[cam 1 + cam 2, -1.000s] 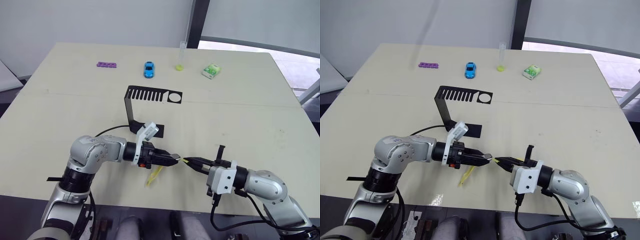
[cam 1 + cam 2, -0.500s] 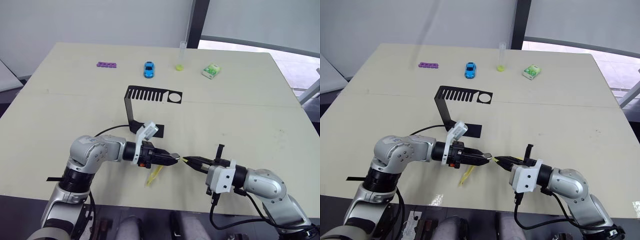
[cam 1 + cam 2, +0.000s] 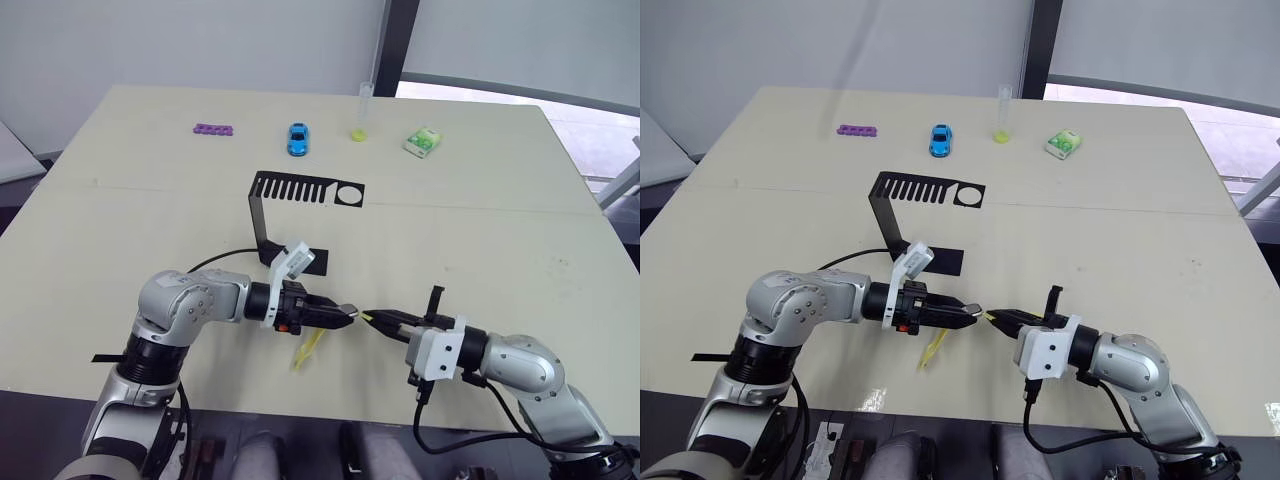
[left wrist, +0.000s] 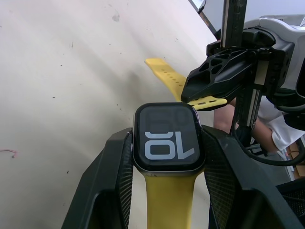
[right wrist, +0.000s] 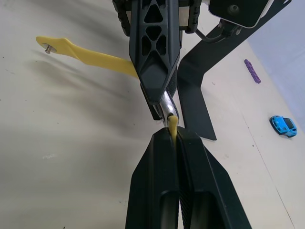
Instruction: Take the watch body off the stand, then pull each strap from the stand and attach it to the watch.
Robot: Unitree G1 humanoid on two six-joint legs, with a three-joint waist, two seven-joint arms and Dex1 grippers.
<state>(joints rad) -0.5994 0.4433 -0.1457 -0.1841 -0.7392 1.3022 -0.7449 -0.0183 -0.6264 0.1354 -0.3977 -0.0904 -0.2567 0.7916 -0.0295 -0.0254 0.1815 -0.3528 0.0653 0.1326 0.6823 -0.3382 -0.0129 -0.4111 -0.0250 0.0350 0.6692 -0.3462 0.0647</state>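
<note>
Grippers meet tip to tip near the table's (image 3: 560,240) front edge. Left gripper (image 4: 167,157) clenched on watch body (image 4: 166,138), one yellow strap (image 5: 86,55) already attached. Right gripper (image 5: 174,136) pinches second strap (image 4: 206,102) against the case. Empty stand (image 3: 285,215) behind.

My table (image 3: 480,240): stand (image 3: 272,215) mid; far edge has purple strip (image 3: 214,129), toy car (image 3: 298,139), tube (image 3: 362,112), green pack (image 3: 423,143).

Bright even daylight, soft shadows on the table (image 3: 480,230), sharp head views, close wrist foreground blurred
</note>
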